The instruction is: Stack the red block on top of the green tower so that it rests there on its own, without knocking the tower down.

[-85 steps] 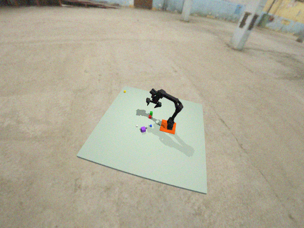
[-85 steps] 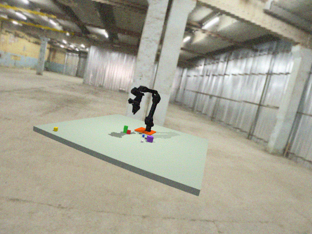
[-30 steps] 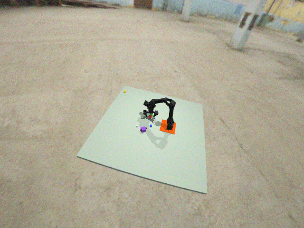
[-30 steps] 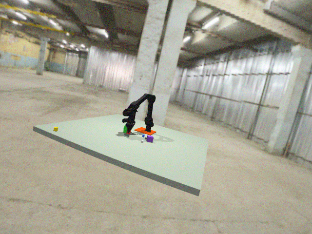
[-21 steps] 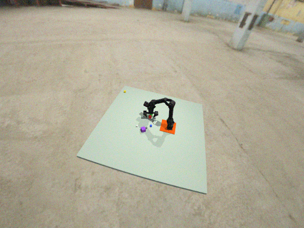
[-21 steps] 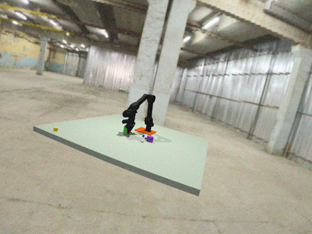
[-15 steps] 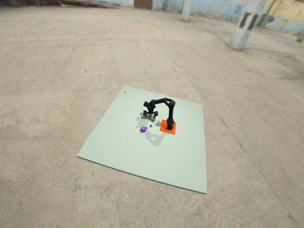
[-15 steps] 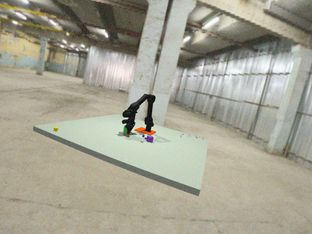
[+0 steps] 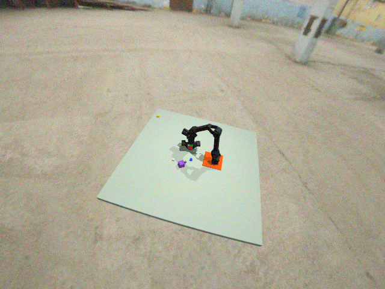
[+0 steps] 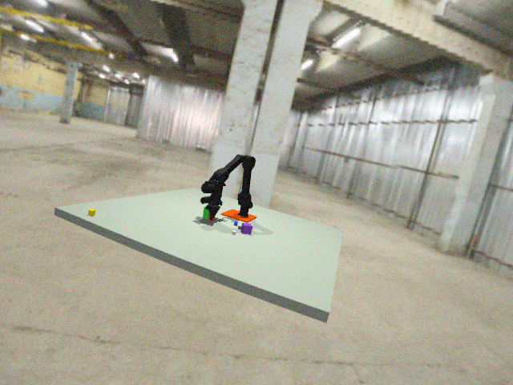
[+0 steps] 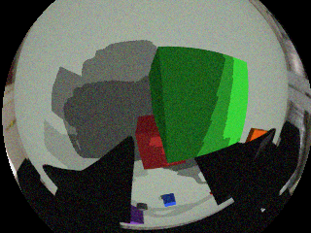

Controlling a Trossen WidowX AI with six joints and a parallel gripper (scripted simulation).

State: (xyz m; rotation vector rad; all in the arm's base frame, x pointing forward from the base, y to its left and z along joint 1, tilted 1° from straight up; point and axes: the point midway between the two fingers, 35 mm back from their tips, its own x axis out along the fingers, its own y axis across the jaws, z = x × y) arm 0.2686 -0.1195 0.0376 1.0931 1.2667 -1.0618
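Note:
The green tower [image 9: 190, 145] [image 10: 205, 213] [image 11: 191, 102] stands upright on the pale board. The red block [image 9: 189, 148] [image 11: 150, 152] sits on the board close beside the tower's base, partly hidden by it in the wrist view; whether they touch cannot be told. My gripper [image 9: 190, 147] [image 10: 212, 216] [image 11: 159, 136] is low over the board, with its fingers partly closed on either side of the red block. Narrow gaps show between block and fingers in the wrist view, so it is still open. The tower rises right beside the fingers.
A blue cube [image 9: 190, 159] [image 10: 236, 223] [image 11: 168, 199], a purple block [image 9: 181, 164] [image 10: 247, 228] and a small white piece [image 9: 172, 159] [image 10: 233, 232] lie nearby. The orange base plate [image 9: 206, 159] [image 10: 230, 213] is under the arm. A yellow cube [image 9: 157, 115] [image 10: 91, 212] lies near a far corner.

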